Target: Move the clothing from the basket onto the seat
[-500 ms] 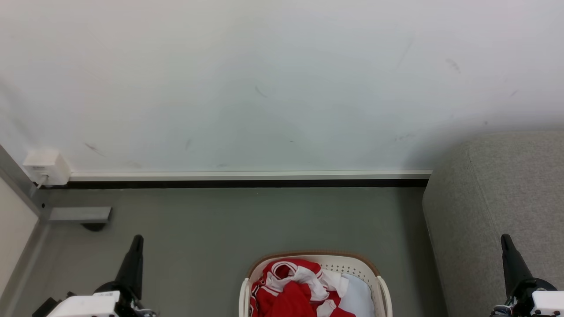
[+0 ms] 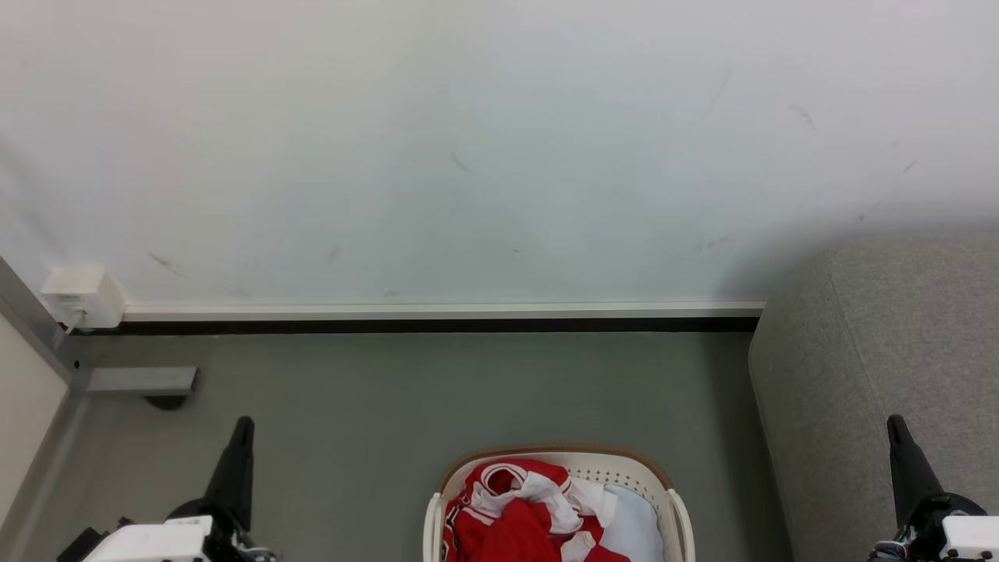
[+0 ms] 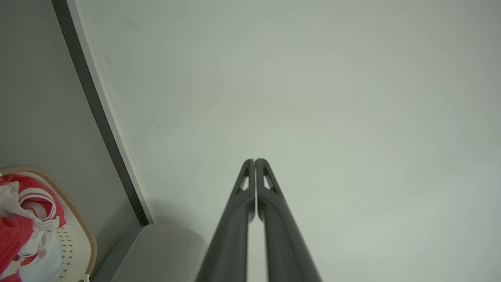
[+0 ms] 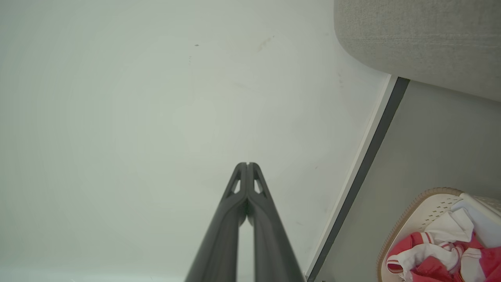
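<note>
Red and white jersey clothing (image 2: pixel 519 507) lies crumpled in the cream basket (image 2: pixel 673 499) with a brown rim, at the bottom centre of the head view. The clothing (image 3: pixel 23 219) and basket rim (image 3: pixel 84 231) show at the left wrist view's lower left; the clothing (image 4: pixel 434 250) in the basket (image 4: pixel 411 213) sits at the right wrist view's lower right. The grey seat (image 2: pixel 882 367) stands to the right of the basket. My left gripper (image 2: pixel 242 425) is left of the basket, fingers (image 3: pixel 255 161) pressed together, empty. My right gripper (image 2: pixel 896 425) rises in front of the seat, its tips (image 4: pixel 247 164) also together, empty.
A pale blue-white cloth (image 2: pixel 636 523) lies in the basket's right side. A white wall with a dark skirting strip (image 2: pixel 437 324) runs behind the grey floor (image 2: pixel 437 390). A small white box (image 2: pixel 82 297) and a metal bracket (image 2: pixel 140 380) sit at the far left corner.
</note>
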Motion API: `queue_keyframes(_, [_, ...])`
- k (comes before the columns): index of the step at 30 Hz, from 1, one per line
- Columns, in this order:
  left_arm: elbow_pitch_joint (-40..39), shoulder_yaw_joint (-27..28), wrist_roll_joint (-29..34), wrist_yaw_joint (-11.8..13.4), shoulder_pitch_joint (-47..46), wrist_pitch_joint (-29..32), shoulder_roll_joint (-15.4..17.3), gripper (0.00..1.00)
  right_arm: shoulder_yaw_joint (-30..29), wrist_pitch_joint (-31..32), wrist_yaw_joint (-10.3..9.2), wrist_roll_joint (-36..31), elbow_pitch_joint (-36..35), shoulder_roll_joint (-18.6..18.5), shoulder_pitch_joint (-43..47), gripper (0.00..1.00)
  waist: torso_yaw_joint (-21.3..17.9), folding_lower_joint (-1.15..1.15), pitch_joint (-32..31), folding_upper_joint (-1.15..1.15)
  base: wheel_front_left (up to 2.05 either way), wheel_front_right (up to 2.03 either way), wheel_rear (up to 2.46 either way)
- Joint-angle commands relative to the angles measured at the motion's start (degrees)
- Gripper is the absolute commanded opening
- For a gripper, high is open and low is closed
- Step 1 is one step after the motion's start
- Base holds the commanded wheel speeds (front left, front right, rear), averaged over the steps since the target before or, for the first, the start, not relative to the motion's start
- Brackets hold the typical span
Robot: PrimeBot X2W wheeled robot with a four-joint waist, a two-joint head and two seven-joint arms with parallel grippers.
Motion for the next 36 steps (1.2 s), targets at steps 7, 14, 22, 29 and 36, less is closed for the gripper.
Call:
queue_keyframes(7, [-0.2, 0.1, -0.8, -0.1, -0.5, 0.2, 0.2, 0.00, -0.1, 0.1, -0.13, -0.4, -0.2, 0.0, -0.9, 0.00, 0.0, 0.00, 0.0, 0.00, 0.00, 0.00, 0.00])
queue_keyframes(14, [-0.2, 0.1, -0.8, -0.1, -0.5, 0.2, 0.2, 0.00, -0.1, 0.1, -0.13, -0.4, -0.2, 0.0, -0.9, 0.00, 0.0, 0.00, 0.0, 0.00, 0.00, 0.00, 0.00])
queue_keyframes(22, [-0.2, 0.1, -0.8, -0.1, -0.5, 0.2, 0.2, 0.00, -0.1, 0.1, -0.13, -0.4, -0.2, 0.0, -0.9, 0.00, 0.0, 0.00, 0.0, 0.00, 0.00, 0.00, 0.00])
queue_keyframes(29, [-0.2, 0.1, -0.8, -0.1, -0.5, 0.2, 0.2, 0.00, -0.1, 0.1, -0.13, -0.4, -0.2, 0.0, -0.9, 0.00, 0.0, 0.00, 0.0, 0.00, 0.00, 0.00, 0.00])
queue_keyframes(36, [-0.2, 0.1, -0.8, -0.1, -0.5, 0.2, 0.2, 0.00, -0.1, 0.1, -0.13, -0.4, -0.2, 0.0, -0.9, 0.00, 0.0, 0.00, 0.0, 0.00, 0.00, 0.00, 0.00])
